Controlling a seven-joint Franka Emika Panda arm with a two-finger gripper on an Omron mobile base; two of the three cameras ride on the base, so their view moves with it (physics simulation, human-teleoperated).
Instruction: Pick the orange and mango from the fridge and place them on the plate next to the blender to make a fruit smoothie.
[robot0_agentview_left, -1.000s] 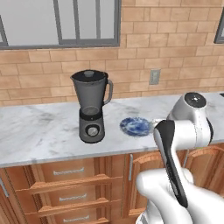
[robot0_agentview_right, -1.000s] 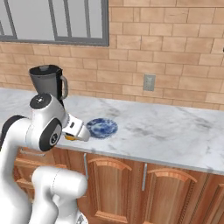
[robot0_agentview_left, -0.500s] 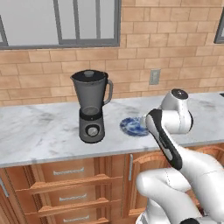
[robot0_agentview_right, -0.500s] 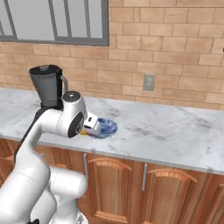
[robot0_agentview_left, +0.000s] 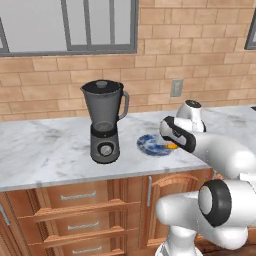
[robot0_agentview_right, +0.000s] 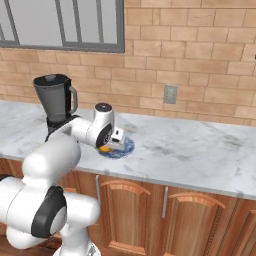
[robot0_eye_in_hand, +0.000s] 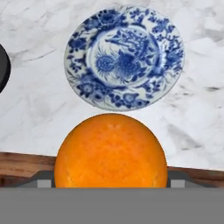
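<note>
A white marble counter (robot0_agentview_left: 45, 150) with grey veining runs across the room, and the rest is placed against it. Behind it rises a tan brick wall (robot0_agentview_right: 210, 60) with a grey outlet plate (robot0_agentview_right: 170, 94) just above the counter and a grey-framed window (robot0_agentview_left: 70, 25) higher up. Below the counter sit brown wooden drawers (robot0_agentview_left: 80, 200) and cabinet doors (robot0_agentview_right: 200, 220) with metal handles.

The plate (robot0_agentview_left: 152, 145) lies on the counter (robot0_agentview_left: 45, 150) right of the blender (robot0_agentview_left: 104, 122), orange (robot0_eye_in_hand: 111, 151) at its near edge.
</note>
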